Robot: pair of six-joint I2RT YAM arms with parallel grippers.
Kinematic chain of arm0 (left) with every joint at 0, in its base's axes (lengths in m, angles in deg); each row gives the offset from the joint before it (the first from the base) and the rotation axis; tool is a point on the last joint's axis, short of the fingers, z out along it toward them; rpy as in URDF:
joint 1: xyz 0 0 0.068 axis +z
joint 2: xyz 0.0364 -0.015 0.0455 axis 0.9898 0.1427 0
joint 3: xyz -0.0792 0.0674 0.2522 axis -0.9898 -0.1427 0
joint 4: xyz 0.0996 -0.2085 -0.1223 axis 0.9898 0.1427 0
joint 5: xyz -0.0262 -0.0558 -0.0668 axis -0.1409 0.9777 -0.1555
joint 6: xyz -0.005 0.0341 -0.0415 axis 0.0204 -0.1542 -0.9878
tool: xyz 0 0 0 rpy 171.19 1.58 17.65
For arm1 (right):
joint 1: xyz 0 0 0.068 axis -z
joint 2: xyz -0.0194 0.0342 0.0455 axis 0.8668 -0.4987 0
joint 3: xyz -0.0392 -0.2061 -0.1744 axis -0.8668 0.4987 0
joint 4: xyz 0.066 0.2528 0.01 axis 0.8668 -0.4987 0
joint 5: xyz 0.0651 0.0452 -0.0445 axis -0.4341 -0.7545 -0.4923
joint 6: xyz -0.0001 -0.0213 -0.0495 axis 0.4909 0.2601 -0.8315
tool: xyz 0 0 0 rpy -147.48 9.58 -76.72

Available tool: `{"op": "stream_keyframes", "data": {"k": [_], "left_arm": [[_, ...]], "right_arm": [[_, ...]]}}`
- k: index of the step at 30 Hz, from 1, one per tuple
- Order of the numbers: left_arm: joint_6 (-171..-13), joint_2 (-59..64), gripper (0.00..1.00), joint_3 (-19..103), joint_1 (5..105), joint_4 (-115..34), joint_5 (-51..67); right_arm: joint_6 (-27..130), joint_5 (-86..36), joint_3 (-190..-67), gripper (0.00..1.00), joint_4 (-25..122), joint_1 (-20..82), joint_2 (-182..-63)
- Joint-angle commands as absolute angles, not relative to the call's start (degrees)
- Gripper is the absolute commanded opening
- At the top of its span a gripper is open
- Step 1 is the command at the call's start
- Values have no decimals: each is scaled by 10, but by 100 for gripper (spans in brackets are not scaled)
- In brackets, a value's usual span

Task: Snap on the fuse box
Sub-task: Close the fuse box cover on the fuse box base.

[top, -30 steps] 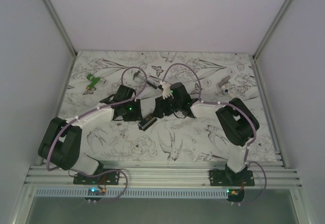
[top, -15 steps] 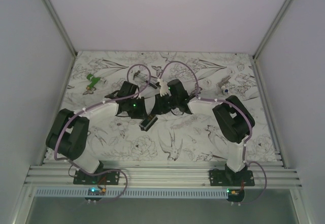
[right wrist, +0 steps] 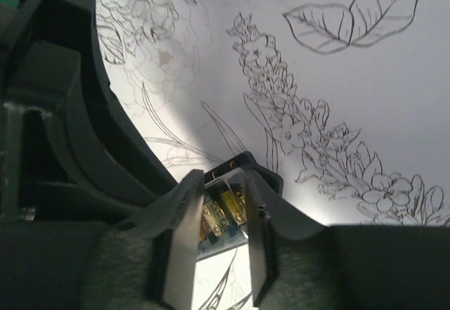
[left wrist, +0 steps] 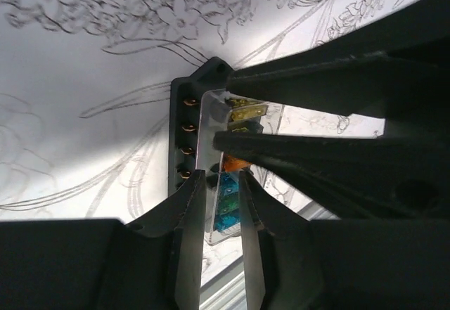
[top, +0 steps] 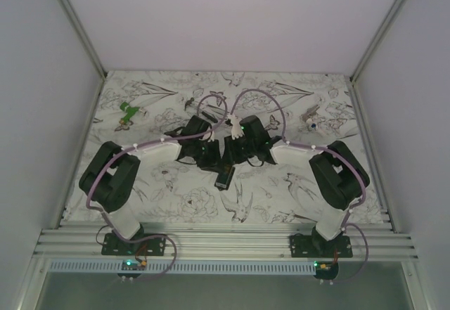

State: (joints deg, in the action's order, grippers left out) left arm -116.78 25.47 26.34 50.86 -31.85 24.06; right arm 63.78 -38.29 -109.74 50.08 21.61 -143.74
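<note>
Two arms lean inward over the flower-printed table (top: 295, 197), the left arm (top: 116, 180) and the right arm (top: 337, 173) meeting near its middle. Between their tips is the fuse box (top: 225, 177), a black base under a clear cover showing yellow, orange and blue fuses. The left gripper (left wrist: 218, 180) has its jaws drawn narrow, pinching the clear cover from both sides. The right gripper (right wrist: 223, 180) is partly open and opening, letting go of the box's other end. A small green piece (top: 128, 112) lies well apart, at the far left.
</note>
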Motion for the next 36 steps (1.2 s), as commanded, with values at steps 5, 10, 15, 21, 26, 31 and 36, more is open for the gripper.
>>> {"op": "stream_keyframes", "data": {"k": [5, 10, 15, 21, 26, 31, 36], "left_arm": [[-1274, 237, 31, 221, 472, -332, 196], [-1287, 179, 35, 200, 470, -332, 152], [-1288, 194, 34, 204, 468, -333, 149], [-1283, 233, 26, 224, 458, -337, 152], [-1289, 249, 19, 225, 453, -339, 153], [-1306, 257, 8, 207, 451, -344, 144], [-1324, 263, 3, 191, 444, -361, 141]], "right_arm": [[623, -339, -1086, 48, 442, 210, -1371], [646, -307, -1036, 54, 448, 225, -1287], [666, -319, -994, 56, 456, 233, -1247], [715, -370, -956, 51, 523, 233, -1266], [736, -398, -948, 44, 561, 233, -1304], [743, -423, -948, 33, 585, 230, -1353], [734, -439, -973, 25, 584, 222, -1396]]}}
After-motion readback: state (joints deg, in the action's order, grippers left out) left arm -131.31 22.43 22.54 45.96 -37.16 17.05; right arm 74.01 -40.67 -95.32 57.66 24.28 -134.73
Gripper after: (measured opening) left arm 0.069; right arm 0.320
